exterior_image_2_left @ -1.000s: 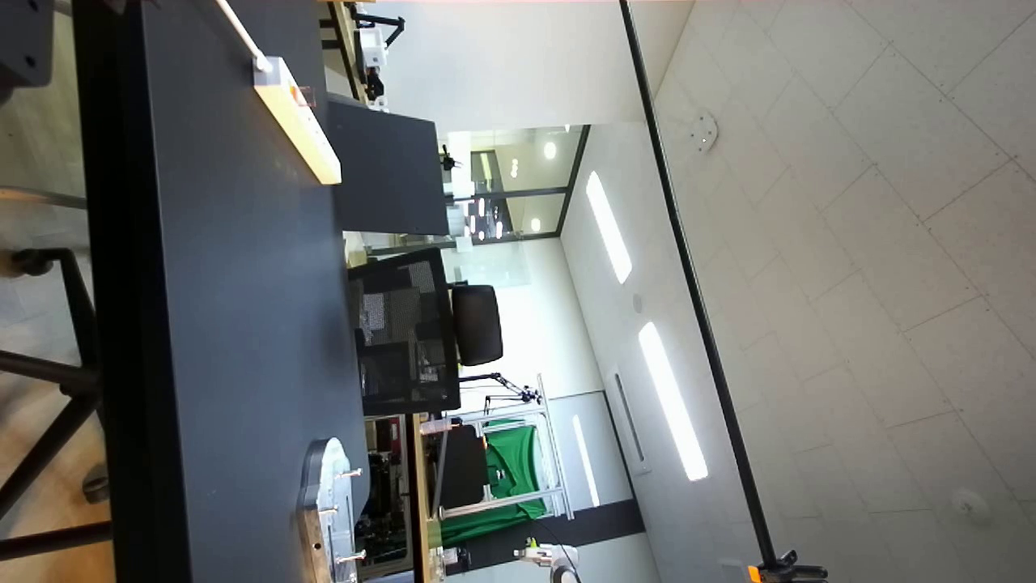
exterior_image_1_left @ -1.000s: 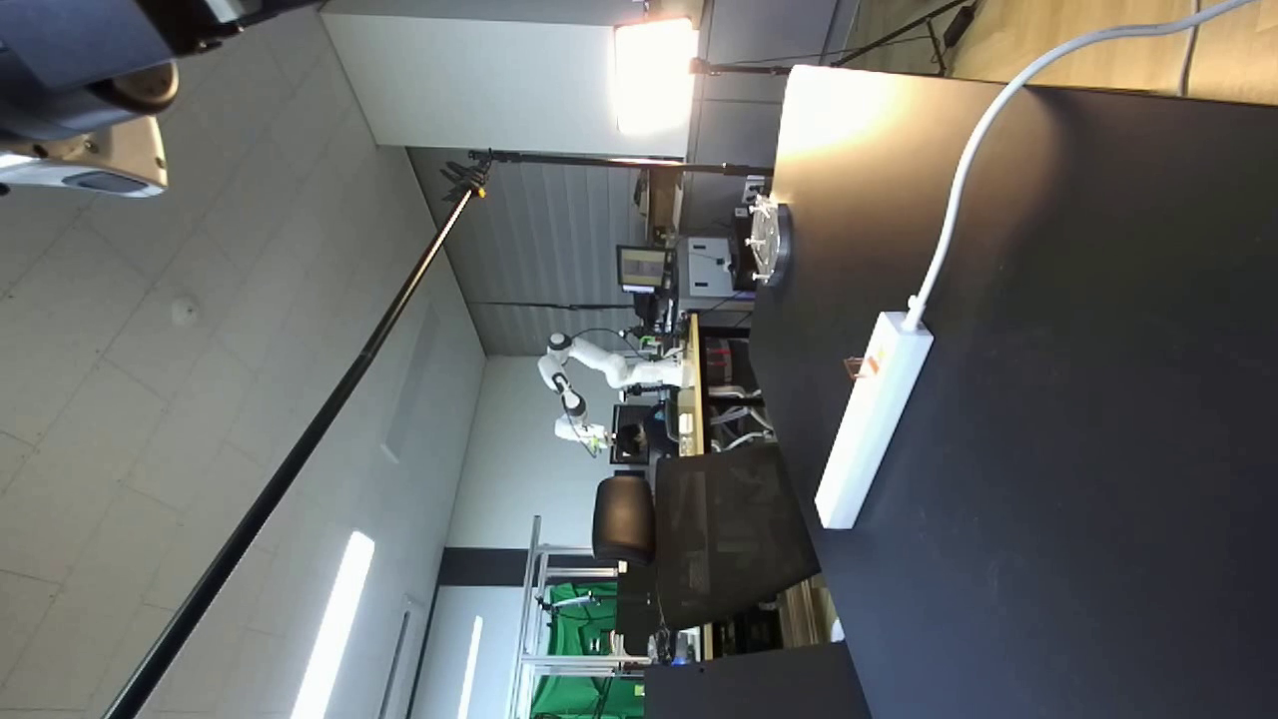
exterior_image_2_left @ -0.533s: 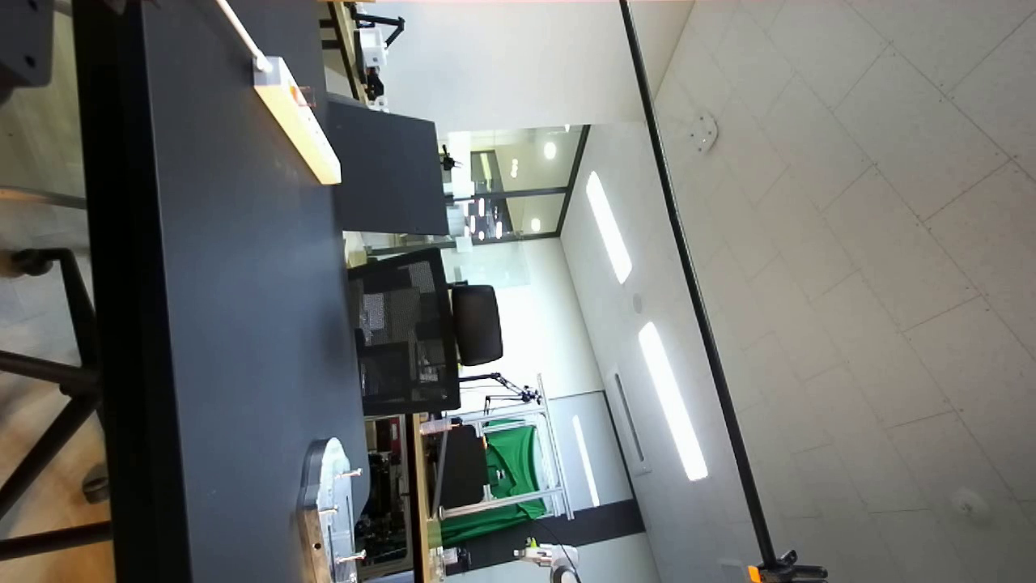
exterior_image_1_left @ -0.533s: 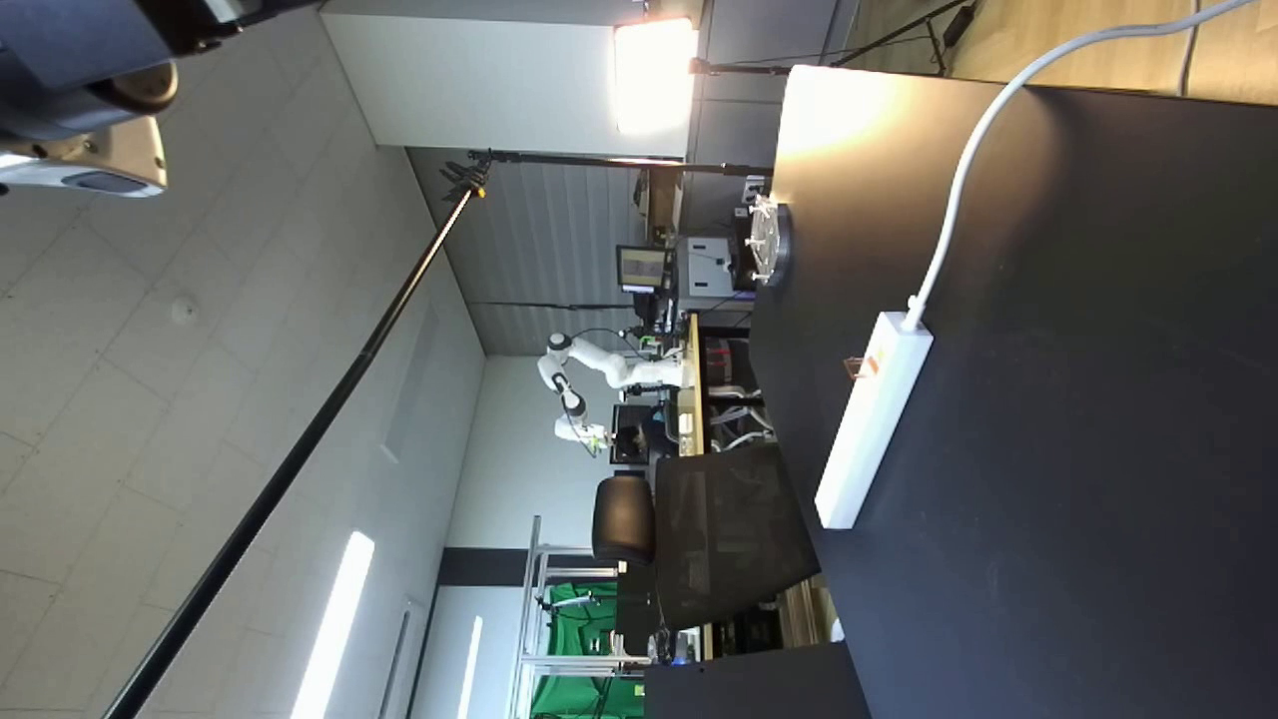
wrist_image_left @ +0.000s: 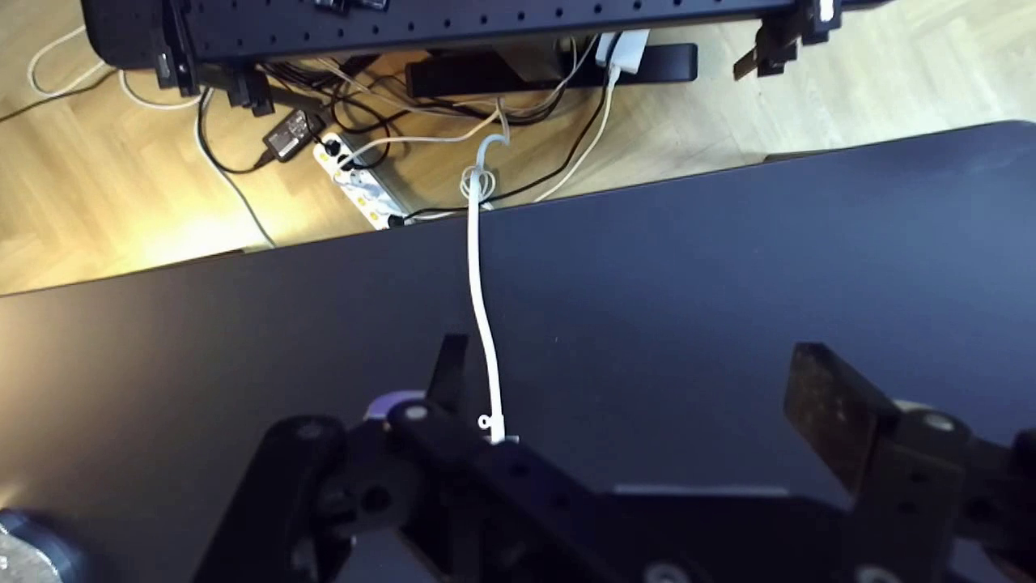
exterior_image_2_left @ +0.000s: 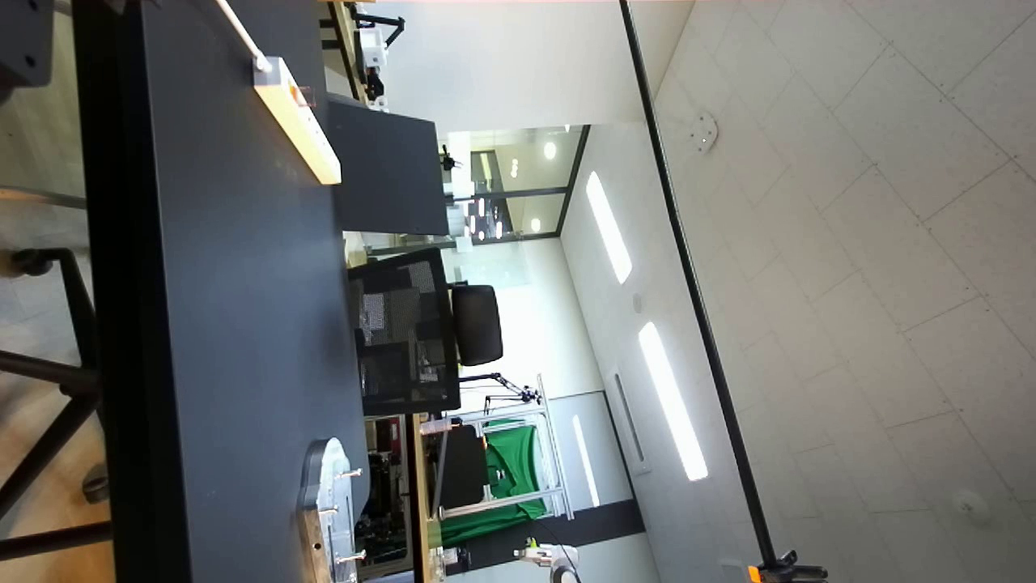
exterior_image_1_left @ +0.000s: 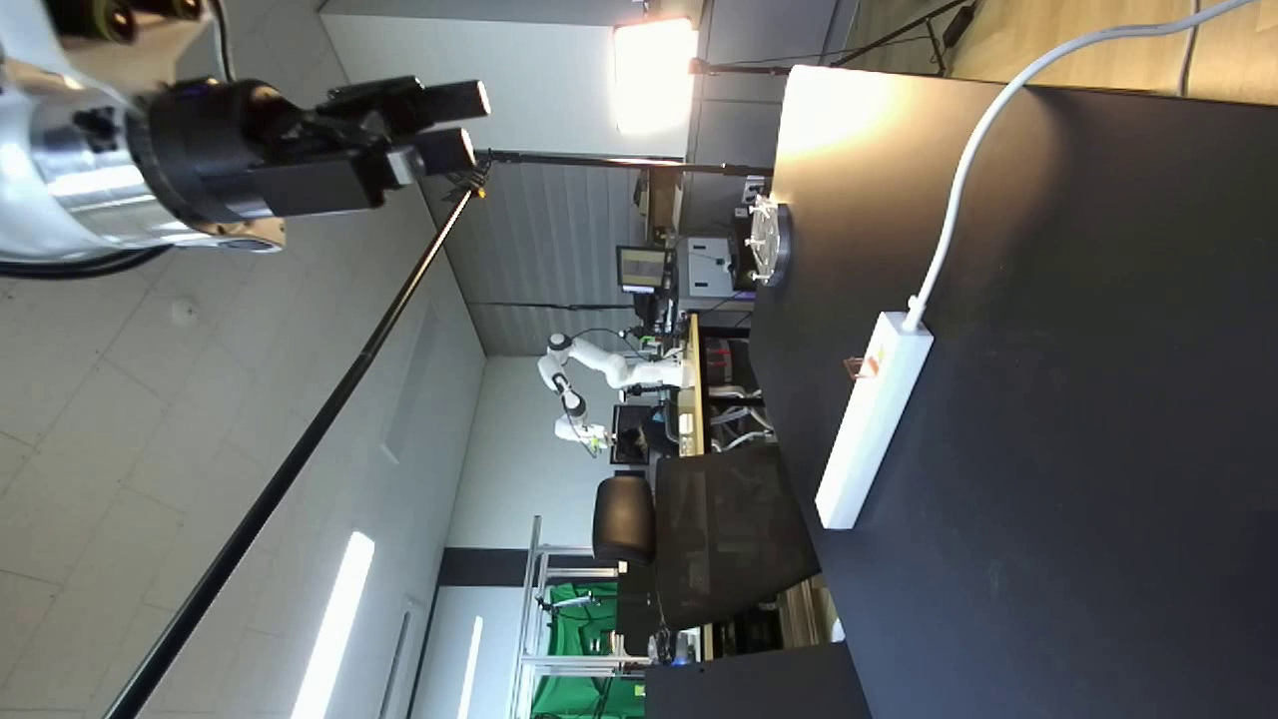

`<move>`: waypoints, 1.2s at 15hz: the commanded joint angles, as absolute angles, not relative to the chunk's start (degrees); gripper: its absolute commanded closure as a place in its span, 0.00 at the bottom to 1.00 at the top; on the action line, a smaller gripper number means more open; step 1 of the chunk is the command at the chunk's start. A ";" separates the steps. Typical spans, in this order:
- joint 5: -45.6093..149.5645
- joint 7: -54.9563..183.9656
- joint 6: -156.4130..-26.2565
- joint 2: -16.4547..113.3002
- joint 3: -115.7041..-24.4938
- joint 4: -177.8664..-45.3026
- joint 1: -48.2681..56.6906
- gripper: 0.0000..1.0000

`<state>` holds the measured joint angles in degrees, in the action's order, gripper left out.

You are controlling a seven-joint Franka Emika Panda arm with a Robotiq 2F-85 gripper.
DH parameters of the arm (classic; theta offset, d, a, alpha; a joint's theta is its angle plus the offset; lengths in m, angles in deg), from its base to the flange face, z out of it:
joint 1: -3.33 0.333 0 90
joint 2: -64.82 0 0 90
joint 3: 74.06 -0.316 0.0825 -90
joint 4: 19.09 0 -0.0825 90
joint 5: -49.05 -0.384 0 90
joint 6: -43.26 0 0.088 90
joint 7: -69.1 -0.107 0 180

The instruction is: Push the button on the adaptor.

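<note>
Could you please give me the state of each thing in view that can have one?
tool: open, holding nothing
adaptor: lying on the table
button: on or off, cannot tell
flap beside the button: raised
cord: attached to the adaptor, running over the table's edge
floor power strip: partly occupied
lamp panel: lit
ceiling light: lit
</note>
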<state>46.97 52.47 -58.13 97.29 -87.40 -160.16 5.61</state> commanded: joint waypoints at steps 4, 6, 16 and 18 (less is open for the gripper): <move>50.45 62.23 -69.16 80.79 -78.79 -153.12 2.71 0.40; 51.17 63.83 -69.43 75.40 -77.61 -149.69 2.39 0.55; 53.75 66.10 -63.05 57.24 -74.63 -133.13 2.44 1.00; 54.16 66.10 -61.59 55.07 -74.22 -130.69 2.46 1.00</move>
